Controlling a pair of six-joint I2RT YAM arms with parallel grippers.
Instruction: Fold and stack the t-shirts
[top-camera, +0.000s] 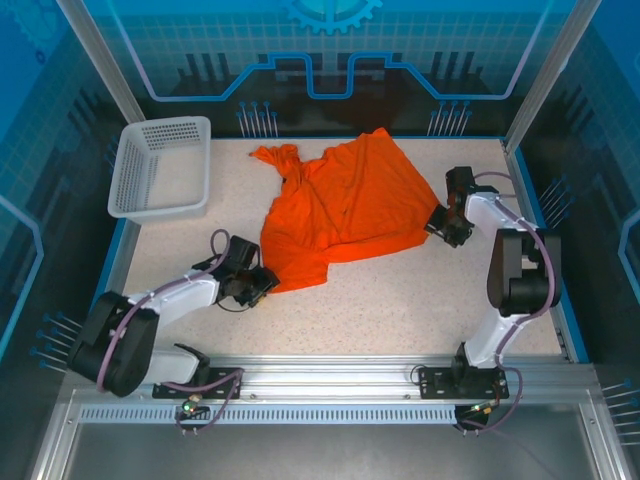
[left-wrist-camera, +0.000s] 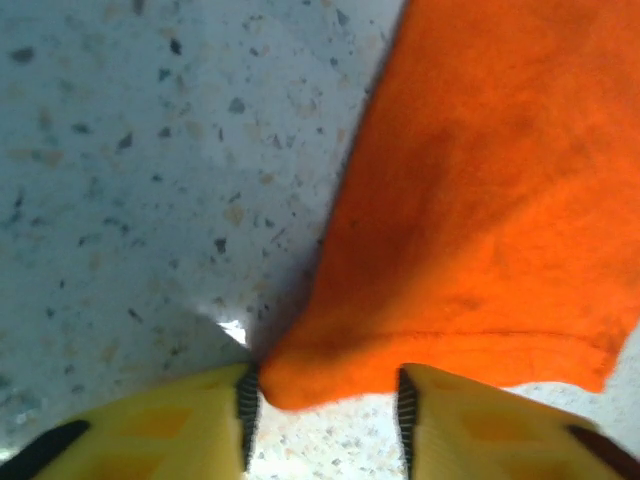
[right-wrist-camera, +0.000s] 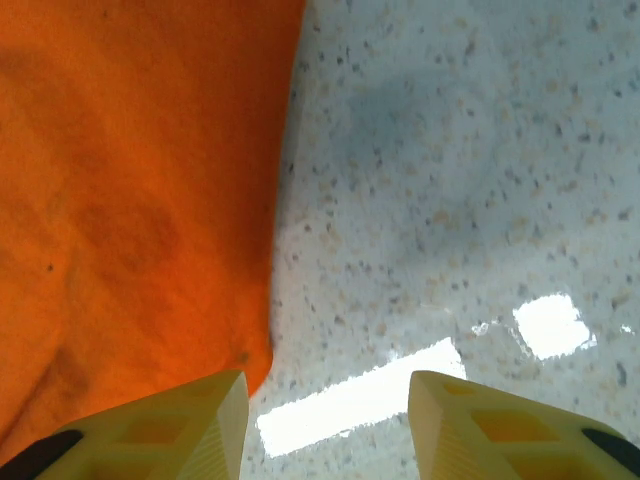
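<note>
Work surface: a speckled table (top-camera: 400, 300) inside a blue-walled enclosure.

Item 1, t-shirt (top-camera: 340, 205). One bright orange shirt lies rumpled and unfolded across the middle of the table, somewhat toward the far edge. One twisted part reaches toward the far left, and a lower corner points toward the near left. No stack is formed.

Item 2, left gripper (top-camera: 262, 283). It sits low over the table at the shirt's near-left corner. In the left wrist view, the left gripper (left-wrist-camera: 322, 400) has its yellow fingers (left-wrist-camera: 200, 425) standing apart. The hemmed corner of the t-shirt (left-wrist-camera: 480, 200) lies flat between them, reaching across most of the gap. The cloth is not bunched or lifted, and no pinch is evident.

Item 3, right gripper (top-camera: 440, 225). It is positioned at the shirt's right edge, toward the right side of the table. In the right wrist view, the right gripper (right-wrist-camera: 328, 400) has its jaws spread, with bare table (right-wrist-camera: 450, 200) showing between them. The edge of the t-shirt (right-wrist-camera: 130, 200) runs just beside the left-hand finger (right-wrist-camera: 170, 425), with the cloth lying outside the gap. Nothing is held.

Item 4, basket (top-camera: 160, 165). A white perforated plastic basket stands at the far left corner, well apart from the shirt.
</note>
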